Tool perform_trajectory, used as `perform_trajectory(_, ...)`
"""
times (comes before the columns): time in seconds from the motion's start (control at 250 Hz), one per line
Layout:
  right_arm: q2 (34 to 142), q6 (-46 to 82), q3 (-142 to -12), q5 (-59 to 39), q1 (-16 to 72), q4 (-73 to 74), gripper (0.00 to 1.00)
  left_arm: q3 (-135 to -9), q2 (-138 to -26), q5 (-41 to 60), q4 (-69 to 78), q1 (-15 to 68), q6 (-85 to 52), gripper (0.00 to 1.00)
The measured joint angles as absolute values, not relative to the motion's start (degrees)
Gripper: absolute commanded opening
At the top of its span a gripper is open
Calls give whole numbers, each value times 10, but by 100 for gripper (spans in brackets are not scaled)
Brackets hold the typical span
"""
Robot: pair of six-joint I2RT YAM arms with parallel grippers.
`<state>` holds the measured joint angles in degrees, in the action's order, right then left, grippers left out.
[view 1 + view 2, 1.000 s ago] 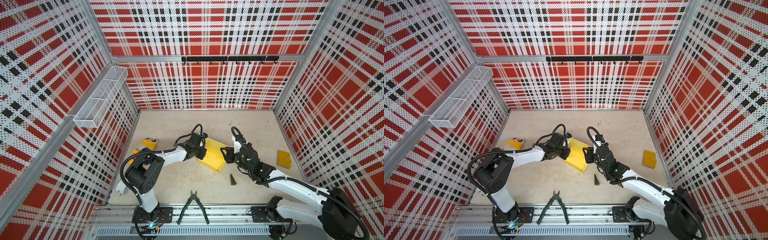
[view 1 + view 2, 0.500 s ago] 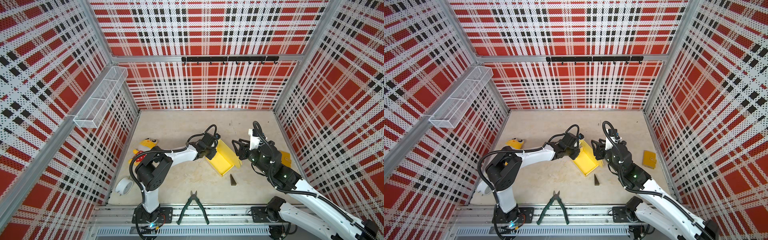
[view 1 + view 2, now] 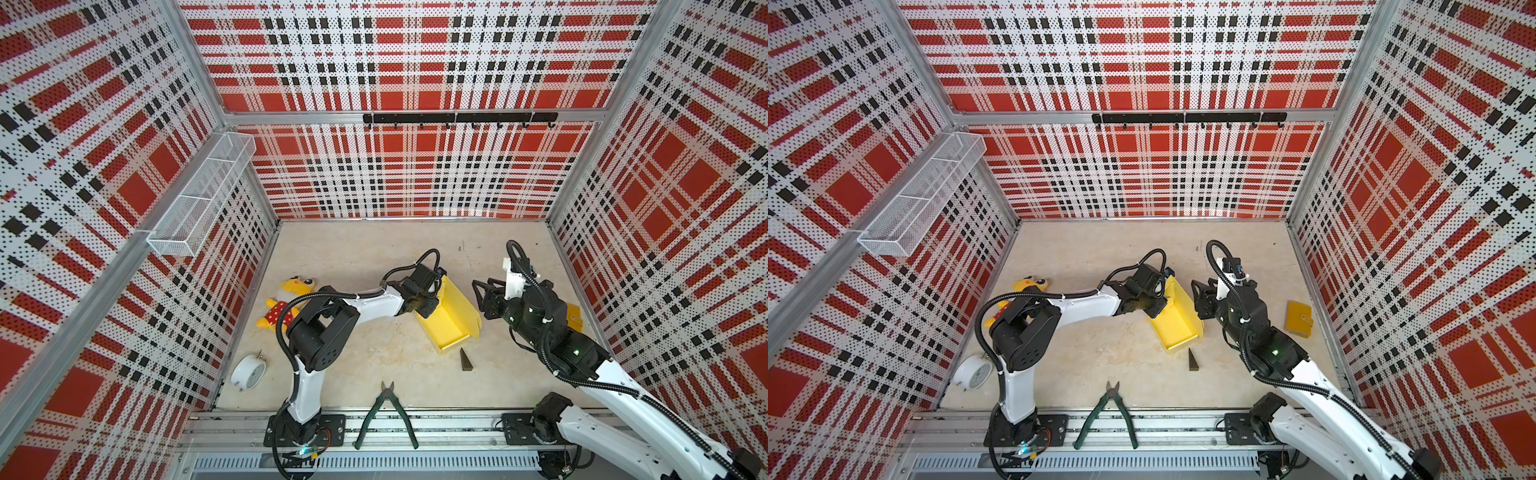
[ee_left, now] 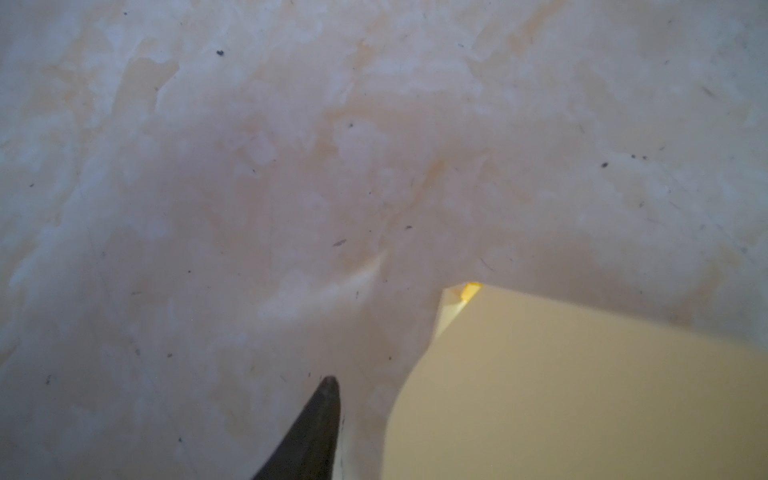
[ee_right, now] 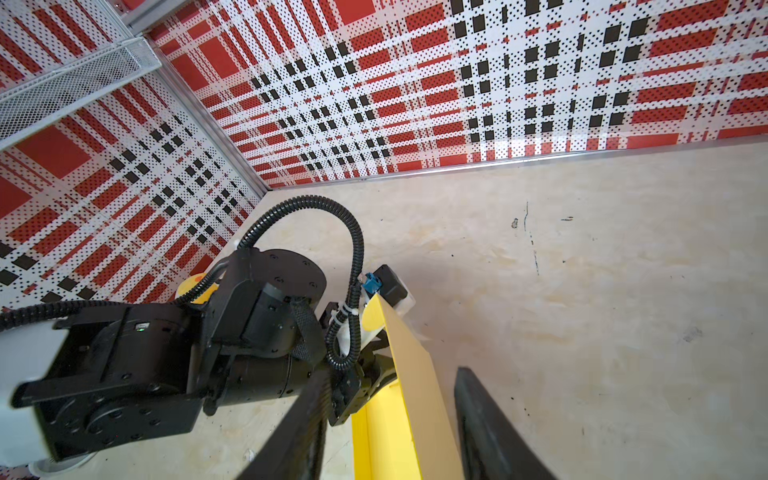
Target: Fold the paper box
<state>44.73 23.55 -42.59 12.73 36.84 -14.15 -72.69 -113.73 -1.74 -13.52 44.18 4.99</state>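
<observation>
- The paper box (image 3: 446, 328) is lying near the middle of the table (image 3: 365, 257). In both top views its long axis is running from about 11 o'clock to 5 o'clock (image 3: 1173, 328).
- It is sitting as an open tray. Its floor is lying flat, a low wall is closing the 5 o'clock end, and a tall panel is standing along the 3 o'clock side, leaning outward.
- Your left gripper (image 3: 428, 307) is reaching in from 9 o'clock and hovering over the box's 11 o'clock end.
- In the left wrist view, one dark finger (image 4: 316, 432) is showing, with a strip of bare table between it and the pale box panel (image 4: 582, 395). That panel is hiding the other finger. The jaws are standing parted and are not pinching the cardboard.
- Your right gripper (image 3: 480, 297) is hanging just beside the tall panel, at 3 o'clock from the box. Its jaws are spread wide and gripping nothing.
- In the right wrist view, its two fingers (image 5: 490, 428) are framing the panel's top edge (image 5: 411, 415).
- Around the box, you are seeing:
  - a plush toy (image 3: 286, 299) at 9 o'clock
  - a black wedge (image 3: 465, 359) at 6 o'clock, near the box's end
  - pliers (image 3: 388, 409) at 7 o'clock, by the front rail
  - an alarm clock (image 3: 248, 371) at 8 o'clock
  - a small yellow flat piece (image 3: 1299, 319) at 3 o'clock
</observation>
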Motion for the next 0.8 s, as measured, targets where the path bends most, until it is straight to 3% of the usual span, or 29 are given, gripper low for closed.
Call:
perform_trajectory(0.228, 446, 236, -426, 127, 358, -143, 51, -733, -1141, -18, -139, 442, 64, 54)
perform_trajectory(0.392, 446, 236, -426, 124, 348, -144, 52, -740, -1144, -17, -147, 442, 70, 50)
perform_trajectory(0.448, 446, 236, -426, 122, 344, -144, 54, -748, -1149, -13, -149, 443, 71, 44)
perform_trajectory(0.668, 457, 235, -426, 102, 330, -143, 60, -781, -1165, 31, -175, 451, 79, 3)
perform_trajectory(0.8, 507, 216, -427, 64, 328, -138, 62, -791, -1163, 46, -192, 455, 80, 0)
